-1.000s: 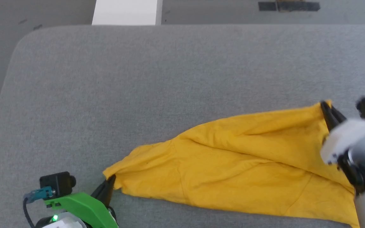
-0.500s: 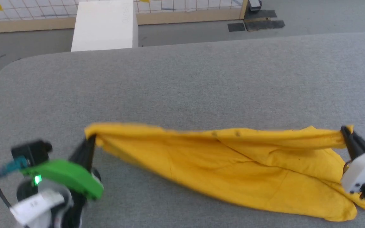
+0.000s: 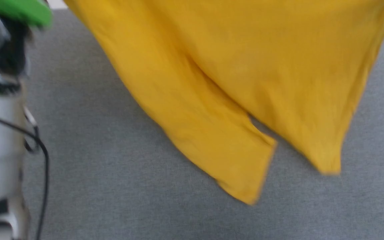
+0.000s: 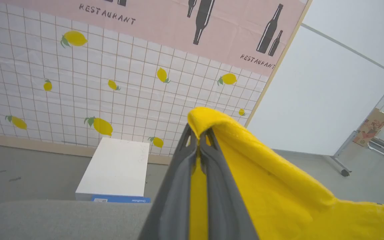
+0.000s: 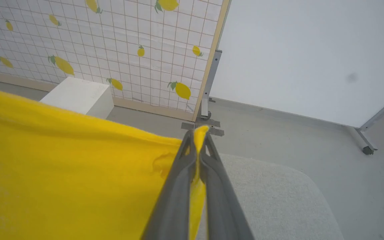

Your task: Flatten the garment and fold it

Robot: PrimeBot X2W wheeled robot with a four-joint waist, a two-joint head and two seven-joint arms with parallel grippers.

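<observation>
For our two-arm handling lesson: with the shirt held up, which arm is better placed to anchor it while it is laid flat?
Probably left: the shirt bunches thickly over the left fingers, while the right fingers pinch only a thin edge near their tips. Both are shut on it.

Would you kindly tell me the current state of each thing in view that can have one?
yellow T-shirt, unfolded, hanging in the air between both grippers, lower ends dangling over the grey padded table.
left gripper, jaws shut on a bunched edge of the T-shirt.
right gripper, jaws shut on another edge of the T-shirt.
</observation>
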